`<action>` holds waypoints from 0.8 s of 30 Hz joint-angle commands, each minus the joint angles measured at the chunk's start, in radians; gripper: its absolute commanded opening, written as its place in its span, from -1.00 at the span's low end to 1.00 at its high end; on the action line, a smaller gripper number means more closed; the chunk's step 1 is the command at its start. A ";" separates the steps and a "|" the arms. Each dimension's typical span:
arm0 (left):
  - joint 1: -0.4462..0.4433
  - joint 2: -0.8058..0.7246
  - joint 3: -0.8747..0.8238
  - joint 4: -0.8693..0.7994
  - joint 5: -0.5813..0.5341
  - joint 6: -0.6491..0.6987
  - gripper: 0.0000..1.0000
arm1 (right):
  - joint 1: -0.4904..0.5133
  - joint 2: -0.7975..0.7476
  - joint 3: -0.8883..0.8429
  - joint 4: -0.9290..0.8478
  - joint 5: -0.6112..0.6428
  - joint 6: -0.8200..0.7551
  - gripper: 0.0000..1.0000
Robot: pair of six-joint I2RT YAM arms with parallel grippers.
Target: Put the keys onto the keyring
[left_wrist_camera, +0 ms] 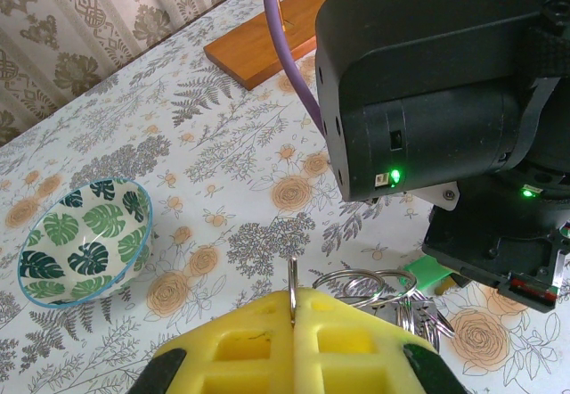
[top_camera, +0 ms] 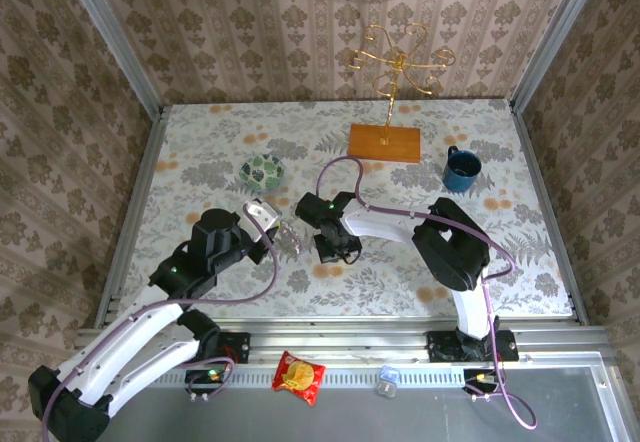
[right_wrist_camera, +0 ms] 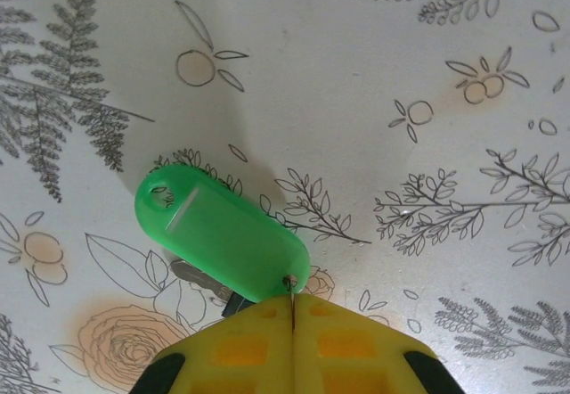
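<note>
Top external: high, behind the arm bases at the near edge, looking down and far over the whole counter (top_camera: 200, 142). Left wrist: low and close, past left pincer (left_wrist_camera: 292, 298), facing far-right; shares bowl (left_wrist_camera: 85, 238), wooden board (left_wrist_camera: 258, 42) and right arm (left_wrist_camera: 427, 100) with top. Right wrist: very near, straight down past right pincer (right_wrist_camera: 292, 303); shares green-tagged keys (right_wrist_camera: 223, 233) with left wrist.

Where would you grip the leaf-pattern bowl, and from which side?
Pinch the bowl at its rim, on its near edge, coming down from above with one finger inside and one outside. It sits upright and empty, its thin flared wall offers an edge to clamp, and the curved outside would likely slip in a side grasp.
</note>
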 commanded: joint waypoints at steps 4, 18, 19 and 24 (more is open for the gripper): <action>-0.001 -0.008 0.013 0.028 0.022 0.009 -1.00 | -0.002 -0.110 -0.042 0.041 0.050 -0.030 -1.00; -0.007 0.027 0.019 0.116 0.304 -0.002 -1.00 | -0.084 -0.621 -0.338 0.405 0.004 -0.616 -1.00; -0.009 0.035 0.018 0.125 0.313 -0.013 -1.00 | -0.084 -0.646 -0.353 0.426 -0.002 -0.665 -1.00; -0.009 0.073 0.022 0.156 0.331 -0.096 -1.00 | -0.082 -0.719 -0.402 0.482 -0.054 -0.879 -1.00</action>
